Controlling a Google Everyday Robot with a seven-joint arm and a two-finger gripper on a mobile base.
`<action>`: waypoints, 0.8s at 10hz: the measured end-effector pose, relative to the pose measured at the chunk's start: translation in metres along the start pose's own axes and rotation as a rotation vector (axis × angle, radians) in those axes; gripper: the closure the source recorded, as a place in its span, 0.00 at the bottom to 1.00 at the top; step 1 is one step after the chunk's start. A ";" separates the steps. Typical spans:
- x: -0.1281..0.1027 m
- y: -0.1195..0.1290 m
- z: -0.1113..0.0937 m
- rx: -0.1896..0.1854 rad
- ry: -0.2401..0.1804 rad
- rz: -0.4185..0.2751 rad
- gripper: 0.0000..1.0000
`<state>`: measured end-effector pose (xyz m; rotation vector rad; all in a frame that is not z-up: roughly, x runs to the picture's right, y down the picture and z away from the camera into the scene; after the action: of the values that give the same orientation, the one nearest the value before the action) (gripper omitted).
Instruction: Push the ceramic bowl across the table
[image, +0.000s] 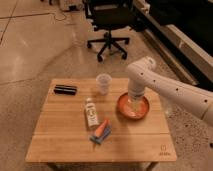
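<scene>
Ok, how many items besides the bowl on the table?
4. Black case at the table's upper-left, cup left of the ceramic bowl, white bottle mid-table, orange-blue item below it. Tool is over the bowl.

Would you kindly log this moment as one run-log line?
gripper: at ceramic bowl centre | ceramic bowl: right part of table

1. A black office chair (107, 22) stands far beyond the desk (60, 142).
2. A flat black case (65, 89) lies far left.
3. A translucent plastic cup (103, 83) stands upright far centre, left of the tool (134, 104), which is low over the desk's right half.
4. A small white bottle (91, 112) lies mid-desk, with an orange-and-blue item (101, 131) just nearer.
</scene>
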<state>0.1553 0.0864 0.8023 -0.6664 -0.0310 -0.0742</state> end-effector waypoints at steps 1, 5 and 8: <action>0.000 -0.001 0.002 -0.003 -0.001 -0.001 0.35; -0.001 -0.006 0.007 -0.009 -0.004 -0.007 0.35; -0.002 -0.010 0.012 -0.014 -0.008 -0.011 0.35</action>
<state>0.1523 0.0858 0.8182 -0.6810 -0.0420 -0.0819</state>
